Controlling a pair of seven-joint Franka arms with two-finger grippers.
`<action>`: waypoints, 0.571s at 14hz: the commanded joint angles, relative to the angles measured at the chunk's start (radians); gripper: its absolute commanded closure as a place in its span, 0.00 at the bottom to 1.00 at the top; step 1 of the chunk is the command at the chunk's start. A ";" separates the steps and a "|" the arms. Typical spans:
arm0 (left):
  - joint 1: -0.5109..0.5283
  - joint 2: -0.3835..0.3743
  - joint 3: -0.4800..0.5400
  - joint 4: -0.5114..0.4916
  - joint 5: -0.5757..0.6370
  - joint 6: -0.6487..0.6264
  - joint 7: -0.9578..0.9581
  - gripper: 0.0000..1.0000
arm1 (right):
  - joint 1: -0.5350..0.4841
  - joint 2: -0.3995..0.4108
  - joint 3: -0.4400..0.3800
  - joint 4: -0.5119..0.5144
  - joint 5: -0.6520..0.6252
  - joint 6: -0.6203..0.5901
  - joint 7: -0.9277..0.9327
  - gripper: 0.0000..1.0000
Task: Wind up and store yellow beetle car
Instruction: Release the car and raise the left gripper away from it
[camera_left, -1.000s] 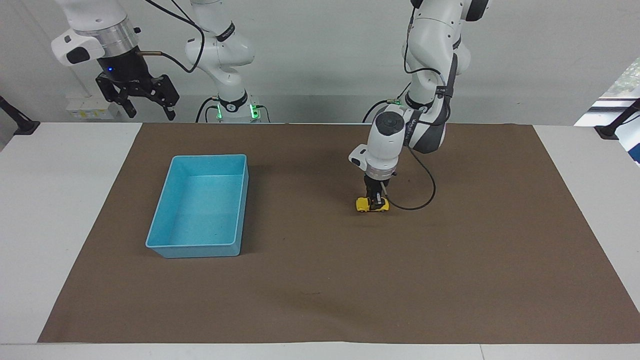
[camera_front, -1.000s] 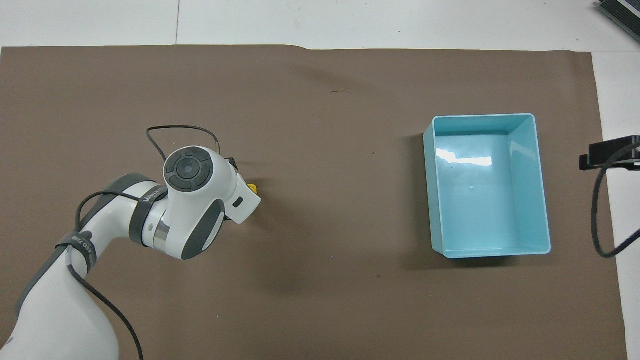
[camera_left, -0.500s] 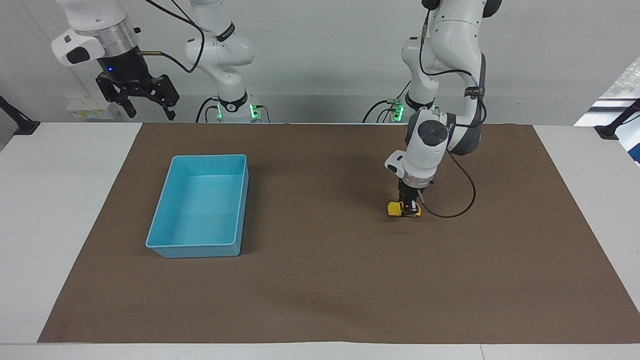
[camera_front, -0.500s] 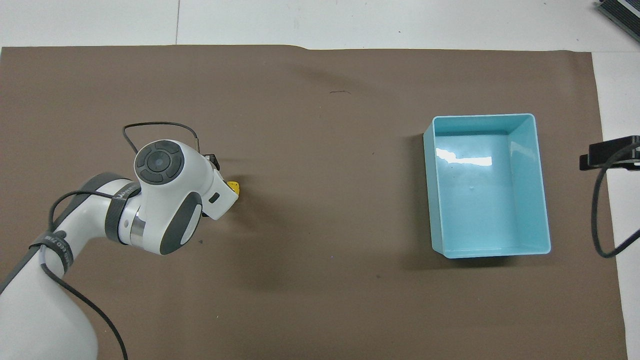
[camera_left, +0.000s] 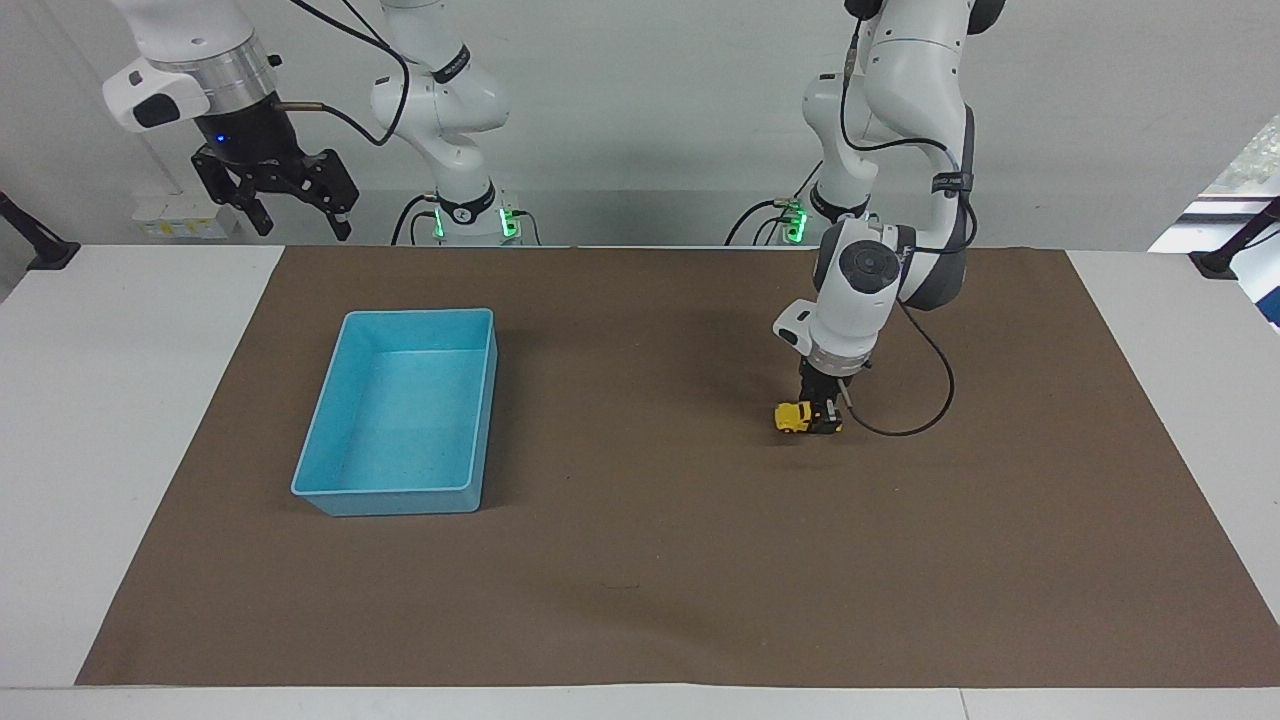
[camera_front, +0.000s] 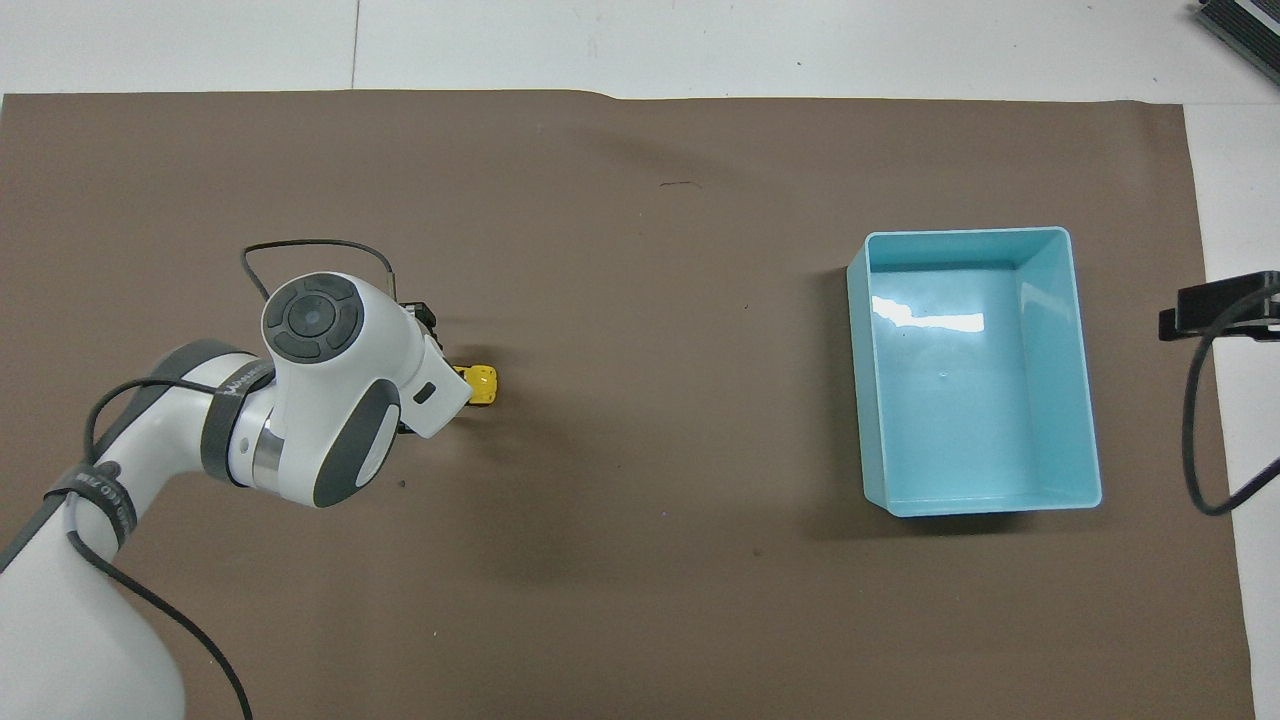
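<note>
Your left gripper (camera_left: 822, 412) sits right of centre in the facing view, down at mat level and opening to release the yellow beetle car (camera_left: 793, 417), which rests on the brown mat (camera_left: 640, 580). The left arm drops from the upper right of that frame, folds at the elbow and ends with the wrist pointing nearly straight down, tipped a little, a black cable looping off beside it. In the overhead view the wrist housing covers most of the gripper at middle left; only the car's yellow nose (camera_front: 482, 384) pokes out past it.

Your right gripper (camera_left: 290, 205) hangs in the upper left corner of the facing view, raised above the table's edge, its black fingers spread wide and holding nothing; that arm is waiting. In the overhead view only a dark part of it shows at the right edge.

The blue bin (camera_left: 330, 480) stands on the mat left of centre in the facing view, well apart from the car.
</note>
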 joint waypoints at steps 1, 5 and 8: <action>-0.003 -0.087 0.006 0.026 0.021 -0.100 -0.055 0.00 | -0.010 -0.013 0.006 -0.005 0.005 -0.008 -0.023 0.00; 0.049 -0.114 0.013 0.078 0.021 -0.127 -0.313 0.00 | -0.010 -0.013 0.006 -0.005 0.005 -0.010 -0.023 0.00; 0.115 -0.122 0.013 0.164 0.020 -0.182 -0.524 0.00 | -0.013 -0.013 -0.008 -0.005 0.002 -0.011 -0.029 0.00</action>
